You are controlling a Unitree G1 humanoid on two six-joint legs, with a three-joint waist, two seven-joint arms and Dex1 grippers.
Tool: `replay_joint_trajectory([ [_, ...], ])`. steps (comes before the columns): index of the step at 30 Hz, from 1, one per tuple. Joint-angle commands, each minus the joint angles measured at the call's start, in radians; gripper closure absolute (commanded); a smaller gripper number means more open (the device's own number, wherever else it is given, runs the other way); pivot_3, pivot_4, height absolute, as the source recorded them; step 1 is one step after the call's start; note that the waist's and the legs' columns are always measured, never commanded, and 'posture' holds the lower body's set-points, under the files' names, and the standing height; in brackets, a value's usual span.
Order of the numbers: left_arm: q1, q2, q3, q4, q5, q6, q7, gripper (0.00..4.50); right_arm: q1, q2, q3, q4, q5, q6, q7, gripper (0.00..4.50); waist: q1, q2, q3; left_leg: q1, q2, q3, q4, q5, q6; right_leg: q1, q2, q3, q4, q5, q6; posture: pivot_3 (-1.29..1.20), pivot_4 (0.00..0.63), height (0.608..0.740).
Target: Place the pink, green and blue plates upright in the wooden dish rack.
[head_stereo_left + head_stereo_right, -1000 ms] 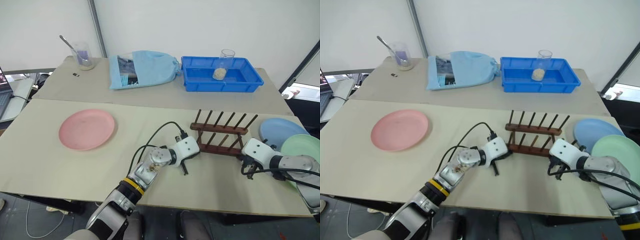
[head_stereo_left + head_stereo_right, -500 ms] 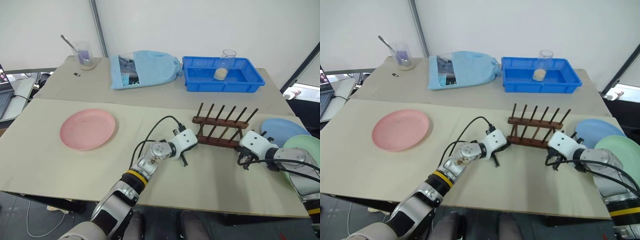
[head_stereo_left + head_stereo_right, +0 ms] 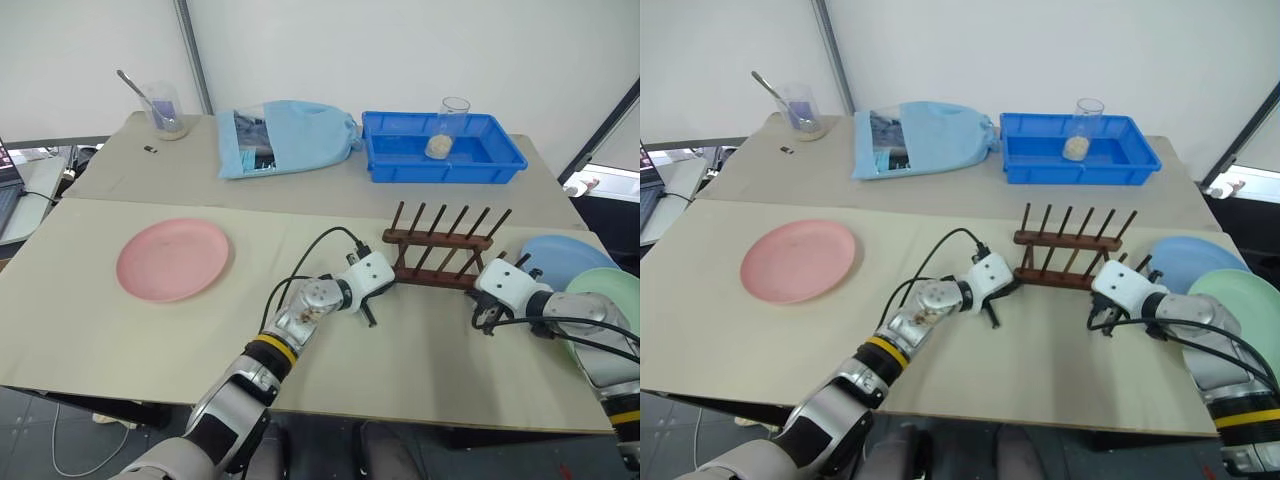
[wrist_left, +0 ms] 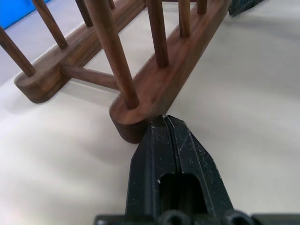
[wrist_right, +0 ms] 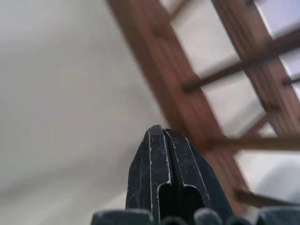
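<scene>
Both grippers, left gripper (image 4: 165, 123) and right gripper (image 5: 158, 132), press fully closed and empty-handed against the near rail of the wooden dish rack (image 3: 440, 262), flanking its ends.

No legible text, label, brand, number or sign on anything in view.

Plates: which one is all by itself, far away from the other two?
The pink plate. It lies alone on the table to the left of the wooden dish rack, while the blue plate and green plate overlap at the right edge.
</scene>
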Motion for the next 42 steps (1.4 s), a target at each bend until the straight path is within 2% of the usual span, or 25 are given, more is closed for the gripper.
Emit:
replay_joint_trajectory([
  [1, 0.100, 0.093, 0.078, -0.265, -0.073, 0.020, -0.047, 3.73, 0.038, -0.044, -0.073, -0.152, 0.060, 0.051, 0.050, 4.50, -0.008, 0.000, 0.000, 0.000, 0.000, 0.000, -0.001, 0.000, 0.000, 0.000, 0.000, 0.000, 0.001, 0.001, -0.002, 0.00, 0.150, 0.696],
  [5, 0.334, 0.262, 0.233, -0.647, -0.198, 0.162, -0.077, 1.89, 0.078, -0.060, -0.114, -0.347, 0.200, 0.168, 0.133, 3.25, -0.021, 0.001, 0.000, 0.002, 0.004, 0.001, 0.000, 0.000, 0.000, 0.001, 0.001, 0.000, 0.001, 0.002, -0.005, 0.00, 0.150, 0.696],
  [9, 0.503, 0.334, 0.453, -0.900, -0.284, 0.341, 0.038, 0.00, 0.034, -0.044, -0.106, -0.435, 0.319, 0.223, 0.183, 1.85, -0.018, 0.001, 0.000, 0.003, 0.008, 0.002, 0.001, 0.000, 0.000, 0.001, 0.001, -0.001, 0.001, -0.001, -0.003, 0.00, 0.150, 0.696],
  [12, 0.562, 0.293, 0.665, -1.020, -0.359, 0.500, 0.209, 0.00, -0.044, -0.015, -0.066, -0.435, 0.360, 0.217, 0.202, 0.84, -0.010, 0.000, 0.001, 0.004, 0.009, 0.004, 0.002, 0.000, -0.001, 0.002, 0.000, -0.002, 0.001, -0.003, -0.007, 0.00, 0.150, 0.696],
  [16, 0.569, 0.195, 0.927, -1.080, -0.481, 0.655, 0.431, 0.00, -0.132, 0.019, -0.002, -0.391, 0.383, 0.208, 0.245, 0.84, -0.010, -0.001, 0.001, 0.004, 0.009, 0.005, 0.002, 0.000, -0.001, 0.002, -0.001, -0.002, 0.000, -0.003, -0.007, 0.00, 0.150, 0.696],
  [19, 0.558, 0.157, 1.054, -1.067, -0.534, 0.717, 0.550, 0.00, -0.190, 0.036, 0.047, -0.332, 0.358, 0.173, 0.271, 0.84, -0.012, -0.001, 0.001, 0.003, 0.007, 0.005, 0.001, 0.000, 0.000, 0.002, 0.000, -0.003, 0.000, -0.002, -0.006, 0.00, 0.150, 0.696],
  [22, 0.540, 0.145, 1.108, -1.023, -0.570, 0.770, 0.624, 0.00, -0.247, 0.055, 0.084, -0.280, 0.343, 0.150, 0.289, 0.84, -0.011, -0.002, 0.002, 0.003, 0.007, 0.005, 0.001, 0.000, 0.000, 0.001, 0.001, -0.004, 0.000, -0.002, -0.006, 0.00, 0.150, 0.696],
  [31, 0.422, 0.116, 1.072, -0.812, -0.593, 0.895, 0.774, 0.00, -0.341, 0.071, 0.126, -0.225, 0.318, 0.111, 0.327, 0.84, -0.005, -0.005, 0.002, 0.002, 0.007, 0.004, 0.001, 0.000, -0.001, 0.001, 0.000, -0.005, 0.000, 0.000, -0.013, 0.00, 0.150, 0.696],
  [34, 0.381, 0.126, 1.055, -0.757, -0.577, 0.894, 0.798, 0.81, -0.353, 0.074, 0.127, -0.240, 0.318, 0.121, 0.322, 0.82, -0.004, -0.005, 0.002, 0.003, 0.007, 0.004, 0.001, 0.000, -0.001, 0.001, 0.000, -0.005, 0.000, 0.001, -0.016, 0.00, 0.150, 0.696],
  [41, 0.321, 0.143, 1.023, -0.684, -0.572, 0.897, 0.822, 4.13, -0.358, 0.106, 0.113, -0.283, 0.313, 0.115, 0.273, 0.82, 0.002, -0.005, 0.001, 0.002, 0.007, 0.004, 0.001, 0.000, -0.001, 0.001, 0.000, -0.006, 0.000, 0.001, -0.017, 0.00, 0.150, 0.696],
  [42, 0.315, 0.144, 1.019, -0.678, -0.571, 0.895, 0.823, 4.45, -0.363, 0.113, 0.115, -0.284, 0.305, 0.110, 0.263, 0.82, 0.002, -0.004, 0.001, 0.002, 0.007, 0.004, 0.001, 0.000, -0.001, 0.001, 0.000, -0.006, 0.000, 0.001, -0.017, 0.00, 0.150, 0.696],
])
